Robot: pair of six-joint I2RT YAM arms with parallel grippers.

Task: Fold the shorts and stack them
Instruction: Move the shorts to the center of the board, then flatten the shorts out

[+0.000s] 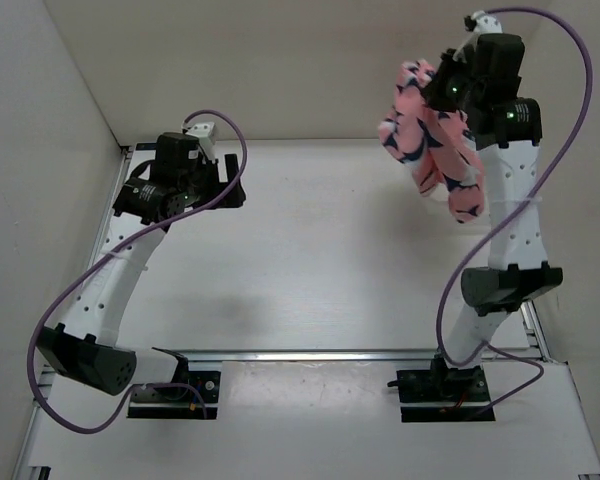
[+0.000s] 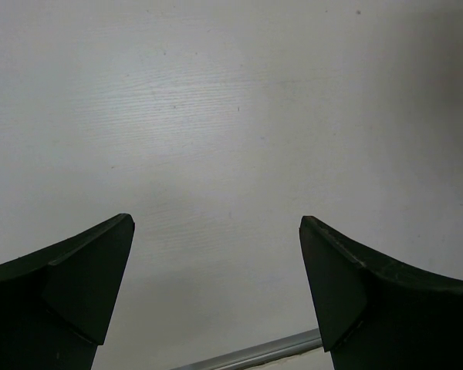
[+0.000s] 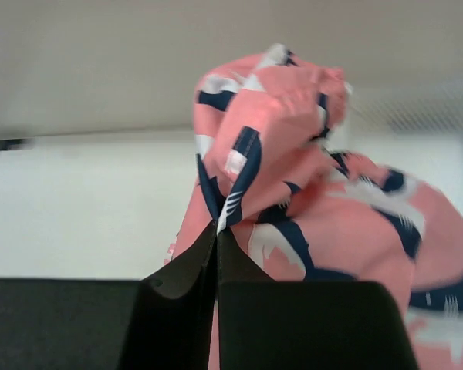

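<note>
The salmon-pink shorts (image 1: 430, 145) with navy-and-white shark shapes hang bunched in the air at the back right, above the table. My right gripper (image 1: 450, 95) is shut on a fold of the shorts (image 3: 293, 154); in the right wrist view its jaws (image 3: 217, 227) meet with fabric pinched at their tips. The rest of the shorts droops down and to the right. My left gripper (image 1: 220, 185) is open and empty at the back left; in the left wrist view its gripper (image 2: 216, 231) hovers over bare table, fingers (image 2: 85, 270) wide apart.
White walls enclose the white table (image 1: 310, 250) on the left, back and right. A metal rail (image 1: 310, 353) runs across the near side by the arm bases; a rail also shows in the left wrist view (image 2: 255, 354).
</note>
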